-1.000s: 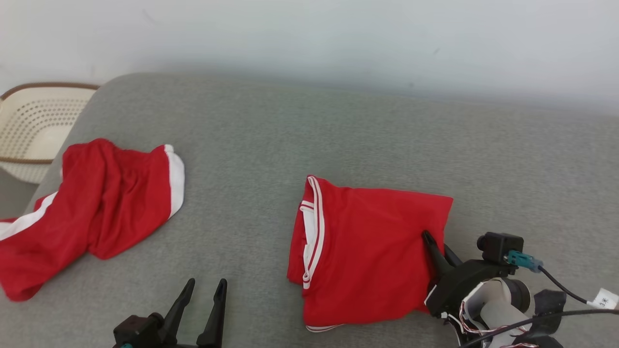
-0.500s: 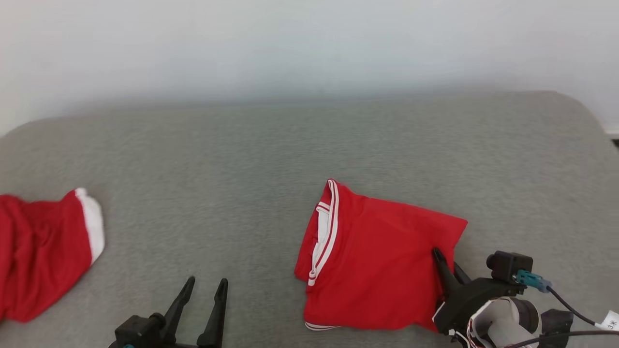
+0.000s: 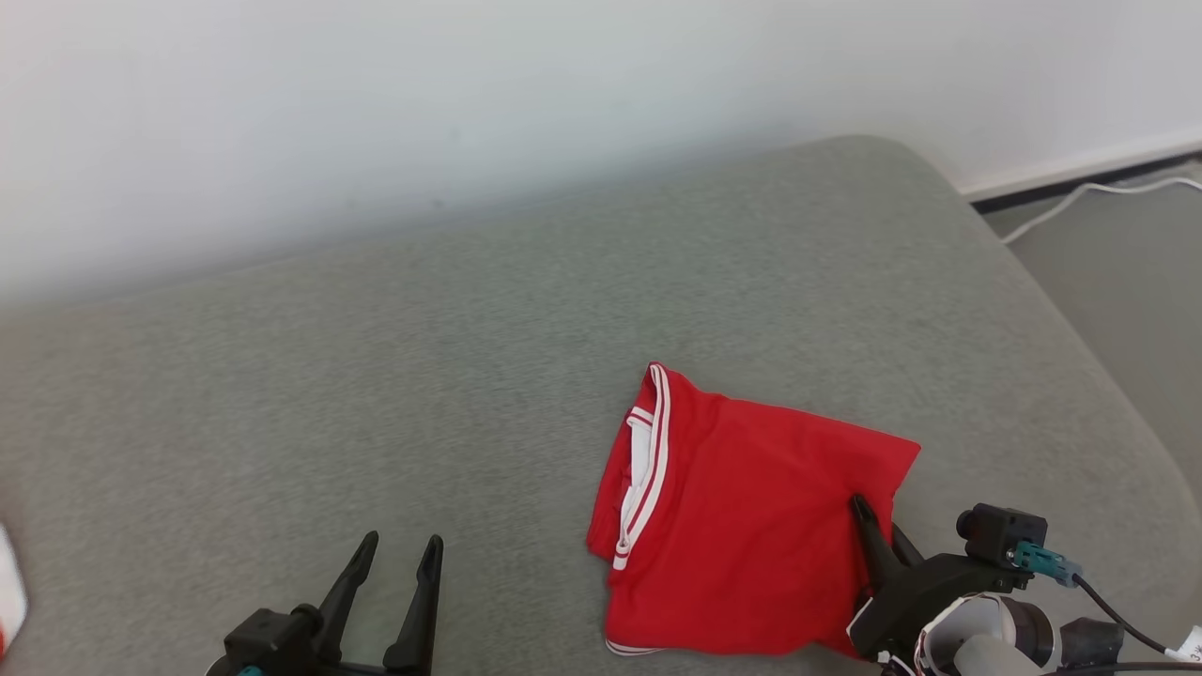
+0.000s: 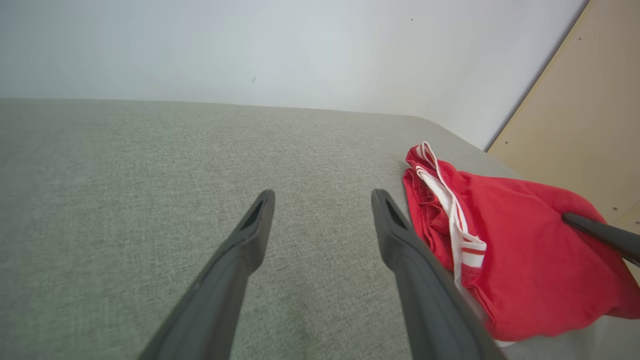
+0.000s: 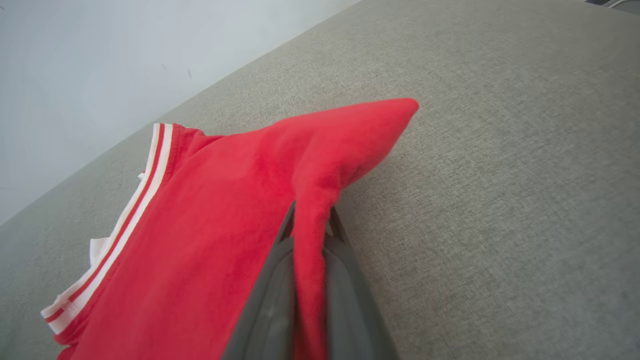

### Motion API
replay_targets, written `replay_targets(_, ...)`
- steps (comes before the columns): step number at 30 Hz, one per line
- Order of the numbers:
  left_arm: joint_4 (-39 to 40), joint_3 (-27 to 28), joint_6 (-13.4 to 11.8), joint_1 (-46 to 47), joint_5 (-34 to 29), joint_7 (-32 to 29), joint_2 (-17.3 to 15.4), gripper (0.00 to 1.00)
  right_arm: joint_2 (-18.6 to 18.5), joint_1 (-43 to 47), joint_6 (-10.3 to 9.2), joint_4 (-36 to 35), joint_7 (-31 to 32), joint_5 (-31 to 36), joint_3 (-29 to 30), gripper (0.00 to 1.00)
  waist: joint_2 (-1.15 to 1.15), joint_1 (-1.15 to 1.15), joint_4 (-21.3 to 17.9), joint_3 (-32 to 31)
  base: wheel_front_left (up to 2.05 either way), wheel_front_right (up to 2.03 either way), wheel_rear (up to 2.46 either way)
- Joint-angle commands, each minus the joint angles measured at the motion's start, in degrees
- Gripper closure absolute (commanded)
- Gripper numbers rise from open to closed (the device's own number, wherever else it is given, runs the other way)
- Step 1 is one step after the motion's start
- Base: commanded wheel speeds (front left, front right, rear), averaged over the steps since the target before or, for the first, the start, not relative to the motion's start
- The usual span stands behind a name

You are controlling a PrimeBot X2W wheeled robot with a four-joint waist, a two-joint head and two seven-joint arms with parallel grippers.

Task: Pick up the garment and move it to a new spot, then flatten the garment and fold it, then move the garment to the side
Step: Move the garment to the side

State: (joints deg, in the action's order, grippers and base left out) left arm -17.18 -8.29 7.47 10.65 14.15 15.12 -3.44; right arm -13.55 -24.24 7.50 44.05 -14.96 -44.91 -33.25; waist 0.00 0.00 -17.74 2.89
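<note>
Red folded garment point(image 3: 751, 535) with a white-and-red striped band along its left edge lies on the right front part of the grey woven fabric surface point(image 3: 376, 376), folded into a rough rectangle. Inside the band a strip of white lining shows. No brand mark or print can be made out on the cloth.

The right gripper point(image 3: 873, 518) is clenched on the garment's right edge. In the right wrist view a ridge of red cloth point(image 5: 200, 240) runs up between the two dark fingers point(image 5: 345, 270), and the garment's far corner sticks out to a point past them. The left wrist view shows one of those dark fingers point(image 4: 600, 232) lying against the red cloth point(image 4: 520, 260).

The left gripper point(image 3: 402, 545) is at the lower left, well apart from the garment, with its jaws spread wide and nothing between them; in its own view point(image 4: 324, 200) the grey surface shows through the gap.

A teal connector point(image 3: 1033, 559) sits on the small black camera at the right wrist. A small white tag point(image 3: 1193, 643) on the black cable carries marks too small to read.

A white wall point(image 3: 376, 94) is behind the surface, and a white cable point(image 3: 1080, 192) lies on the floor at the upper right.
</note>
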Motion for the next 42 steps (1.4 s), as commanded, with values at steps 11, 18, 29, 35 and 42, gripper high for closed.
replay_targets(11,1.25,-0.58,0.01,2.99,-3.69,0.03,0.14,0.0,-2.23,-2.97,-0.03,0.36,-0.28,4.79,1.38,1.0,0.0,0.0,-4.48,4.62,0.0,0.0,0.0)
replay_targets(18,2.55,-1.55,0.02,4.79,-5.31,0.03,0.2,0.0,-6.0,-10.7,-0.03,2.39,-0.28,10.11,4.45,1.0,0.0,0.0,-0.59,8.02,0.0,0.0,0.0)
replay_targets(29,4.44,-2.9,0.02,8.34,-6.52,0.04,-0.21,0.0,-13.23,-23.52,-0.03,12.83,-0.28,17.67,12.13,1.0,0.0,0.0,7.04,14.87,0.0,0.0,0.0)
replay_targets(35,5.4,-3.45,0.02,8.69,-6.11,0.03,-0.61,0.0,-15.46,-27.02,-0.04,17.11,-0.29,21.96,16.3,1.0,0.0,0.0,9.0,16.17,0.0,0.0,0.0)
replay_targets(42,5.83,-4.33,0.01,9.45,-6.43,0.03,-0.85,0.0,-17.67,-28.42,-0.04,21.49,-0.28,29.21,24.45,1.0,0.0,0.0,11.13,17.15,0.0,0.0,0.0)
